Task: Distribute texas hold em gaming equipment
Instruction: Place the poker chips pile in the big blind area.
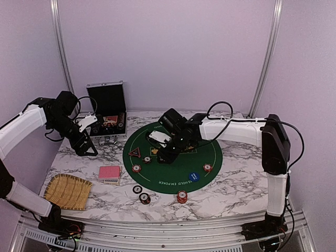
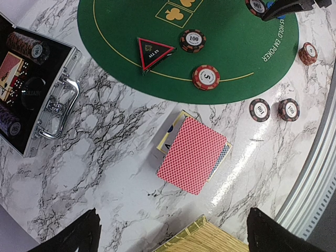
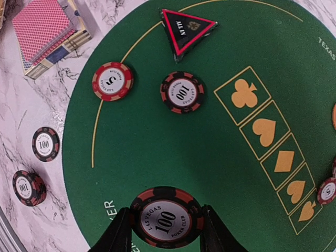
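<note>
**Right end effector carries a chip over the mat; the left one hangs idle.**

Nearest, a single poker chip and two stacks of chips [image 1: 145,198] sit on the counter [image 1: 231,184] just off the green mat [image 1: 173,181], apparently spaced out as player stakes. The straw tray [image 1: 68,191] and the red-backed deck [image 1: 109,174] lie to the left, and the blue dealer button [image 1: 192,176] is on the mat. The right end effector [image 3: 167,231] is clamped on a 100 chip [image 3: 167,218], gripping its rim so it can land flat. The left end effector [image 1: 88,148], fingers wide apart and holding nothing, hovers before the case [image 1: 107,113] at the back.
</note>
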`<state>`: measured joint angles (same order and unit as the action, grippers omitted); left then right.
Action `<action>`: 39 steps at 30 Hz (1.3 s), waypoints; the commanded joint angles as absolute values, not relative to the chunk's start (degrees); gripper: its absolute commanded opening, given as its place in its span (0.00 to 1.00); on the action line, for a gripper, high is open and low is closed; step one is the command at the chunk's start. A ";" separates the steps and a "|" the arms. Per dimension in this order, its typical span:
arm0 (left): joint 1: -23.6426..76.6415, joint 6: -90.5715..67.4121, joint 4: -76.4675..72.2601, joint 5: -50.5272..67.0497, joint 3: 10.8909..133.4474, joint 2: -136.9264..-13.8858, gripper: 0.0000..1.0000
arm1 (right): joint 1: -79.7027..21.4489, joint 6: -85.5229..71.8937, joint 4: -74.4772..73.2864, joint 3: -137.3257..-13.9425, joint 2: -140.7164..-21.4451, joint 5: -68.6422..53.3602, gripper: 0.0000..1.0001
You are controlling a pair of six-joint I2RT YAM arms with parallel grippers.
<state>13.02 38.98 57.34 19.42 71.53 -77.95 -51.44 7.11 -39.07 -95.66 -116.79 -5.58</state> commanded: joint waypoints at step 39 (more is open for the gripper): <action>12.74 39.73 58.97 20.17 73.79 -80.41 0.99 | -23.77 -2.60 -37.29 -121.04 -139.26 5.55 0.66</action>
